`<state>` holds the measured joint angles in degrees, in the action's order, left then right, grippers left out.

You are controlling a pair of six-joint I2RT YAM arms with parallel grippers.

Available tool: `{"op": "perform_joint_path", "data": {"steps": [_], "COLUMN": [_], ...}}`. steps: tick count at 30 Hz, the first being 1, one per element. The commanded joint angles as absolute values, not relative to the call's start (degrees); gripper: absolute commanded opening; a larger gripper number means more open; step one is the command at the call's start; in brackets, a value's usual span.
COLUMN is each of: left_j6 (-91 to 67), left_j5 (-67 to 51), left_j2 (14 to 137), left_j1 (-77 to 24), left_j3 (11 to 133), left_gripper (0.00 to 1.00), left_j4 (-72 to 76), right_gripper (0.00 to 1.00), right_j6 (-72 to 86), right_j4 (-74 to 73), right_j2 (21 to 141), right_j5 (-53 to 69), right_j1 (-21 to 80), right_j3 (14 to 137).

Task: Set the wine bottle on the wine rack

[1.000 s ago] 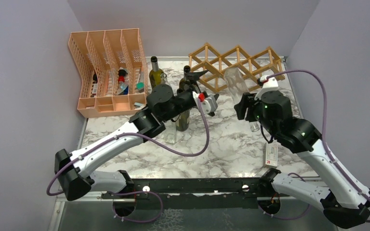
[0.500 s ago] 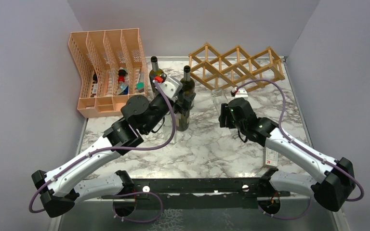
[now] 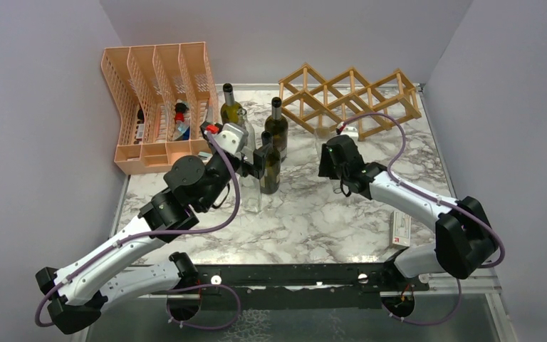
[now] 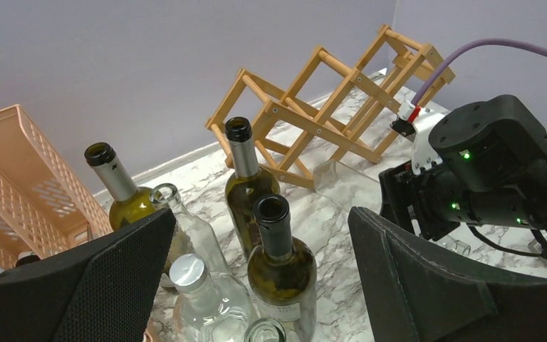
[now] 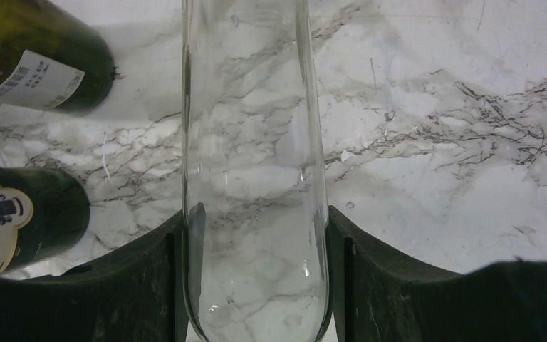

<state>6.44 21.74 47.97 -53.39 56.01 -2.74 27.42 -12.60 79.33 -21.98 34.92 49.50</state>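
My right gripper [image 5: 255, 229] is shut on a clear glass wine bottle [image 5: 253, 128], both pads pressed against its sides. Seen from the left wrist, this bottle [image 4: 343, 187] hangs low over the marble just in front of the wooden wine rack [image 4: 327, 107]. From above, the right gripper [image 3: 327, 158] sits in front of the rack [image 3: 349, 96]. My left gripper [image 4: 262, 235] is open wide, over a cluster of standing bottles, with a dark green bottle [image 4: 283, 260] below the gap between its fingers and untouched. From above, the left gripper [image 3: 256, 162] is beside that bottle [image 3: 269, 169].
Two more green bottles [image 3: 229, 107] [image 3: 276, 128] and clear glass bottles [image 3: 251, 194] stand close together left of centre. A peach mesh organizer [image 3: 160, 100] fills the back left. A small white box [image 3: 401, 229] lies near the front right edge. Walls close in on three sides.
The right arm has swung down and left with the clear bottle, from up against the rack to low in front of it. The left arm has drawn back to the left, jaws slightly wider.
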Motion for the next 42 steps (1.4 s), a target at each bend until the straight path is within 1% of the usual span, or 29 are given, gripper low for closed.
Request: {"op": "perform_joint_path", "data": {"steps": [1, 10, 17, 28, 42], "left_j6": [6.9, 7.7, 7.8, 7.4, 7.3], "left_j5": [23.1, 22.7, 22.6, 21.8, 20.2], "left_j2": [46.8, 46.2, 46.4, 46.4, 45.3], "left_j1": [-53.7, -53.7, -53.7, -53.6, -53.6], "left_j3": [54.7, 53.7, 53.5, 54.3, 56.0], "left_gripper": [0.99, 0.99, 0.99, 0.99, 0.99], "left_j4": [-1.5, -0.6, -0.5, -0.9, -3.3], "right_gripper": [0.01, 0.01, 0.01, 0.01, 0.02], "right_j6": [26.3, 24.4, 26.2, 28.8, 29.8], "right_j4": [-4.5, 2.8, 7.2, 21.4, 26.4], "right_j2": [80.2, 82.7, 87.8, 94.4, 104.6], "right_j5": [-23.4, -21.1, -18.2, -15.9, -14.2], "right_j1": [33.3, 30.6, 27.5, 25.0, 21.9], "right_j3": [52.8, 52.7, 54.6, 55.2, 62.8]}}
